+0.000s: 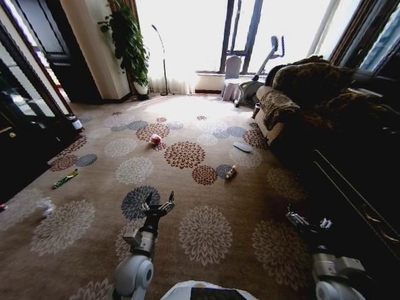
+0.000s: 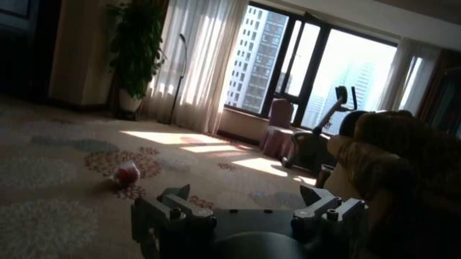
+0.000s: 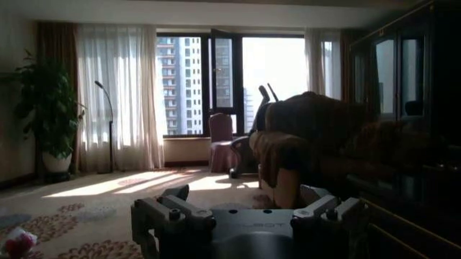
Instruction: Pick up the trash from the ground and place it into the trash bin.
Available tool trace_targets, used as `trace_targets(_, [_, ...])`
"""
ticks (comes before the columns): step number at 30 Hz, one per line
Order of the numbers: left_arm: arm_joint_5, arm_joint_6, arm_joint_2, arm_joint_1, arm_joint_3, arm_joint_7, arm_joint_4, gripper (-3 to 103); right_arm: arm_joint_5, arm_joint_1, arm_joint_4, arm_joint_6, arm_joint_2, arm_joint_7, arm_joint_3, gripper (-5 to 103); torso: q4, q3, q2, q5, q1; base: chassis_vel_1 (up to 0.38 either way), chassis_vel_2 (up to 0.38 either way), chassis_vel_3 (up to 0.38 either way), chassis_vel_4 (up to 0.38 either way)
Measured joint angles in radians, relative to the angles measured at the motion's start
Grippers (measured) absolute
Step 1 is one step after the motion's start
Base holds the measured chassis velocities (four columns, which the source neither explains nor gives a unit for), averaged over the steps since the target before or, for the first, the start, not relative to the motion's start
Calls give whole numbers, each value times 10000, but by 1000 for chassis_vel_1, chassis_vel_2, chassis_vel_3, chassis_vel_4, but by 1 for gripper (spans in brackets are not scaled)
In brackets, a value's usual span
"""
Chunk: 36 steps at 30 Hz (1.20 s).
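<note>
Looking at nothing picked yet: pink-white wad (image 1: 155, 139), green wrapper (image 1: 65, 179), orange-yellow bottle (image 1: 231, 171) all on carpet (image 1: 206, 231); left gripper (image 1: 159, 205) and right gripper (image 1: 308, 220) both spread, empty.

A tiny red piece (image 1: 2, 207) is cut by the head view's left edge, and the pink-white wad (image 3: 17, 244) sits blurred and clipped in the right wrist view's corner.

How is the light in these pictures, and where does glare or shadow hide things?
Head view: window glare washes out the far carpet; the right side by the sofa is deep shadow, so the right claw is hard to see. Left wrist view: sun patches on the floor; the pink-white wad stays visible. Right wrist view: backlit, the sofa nearly a silhouette.
</note>
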Motion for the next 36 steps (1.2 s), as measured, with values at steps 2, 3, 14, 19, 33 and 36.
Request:
trace_targets(2, [0,4,-1,-6,1,0,0,100,12,-30,46,4,10,8,2,100,0,0,0,1,0,-213,-211,204,205])
trace_targets(3, [0,7,0,-13,0,0,0,100,16,-59,83,26,26,35,2,100,0,0,0,1,-1,-220,-211,209,211])
trace_targets(14, [-161,65,10,-111,-127,-10,85,100,-196,-15,292,171,32,256,2,100,1,-1,0,-10,-1,-74,-70,71,82])
trace_targets(19, [-175,51,-24,-115,-164,-16,142,100,-120,16,260,184,27,226,7,100,2,0,0,-5,0,17,2,-22,22])
trace_targets(33, [-247,11,-37,-126,-243,-41,191,100,-78,168,132,139,10,215,-30,100,0,-1,1,-2,-2,-34,-237,26,244])
trace_targets(36, [-237,13,-45,-135,-228,-44,191,100,-49,160,93,180,9,216,-32,100,0,-3,1,-3,-5,-82,-377,95,360])
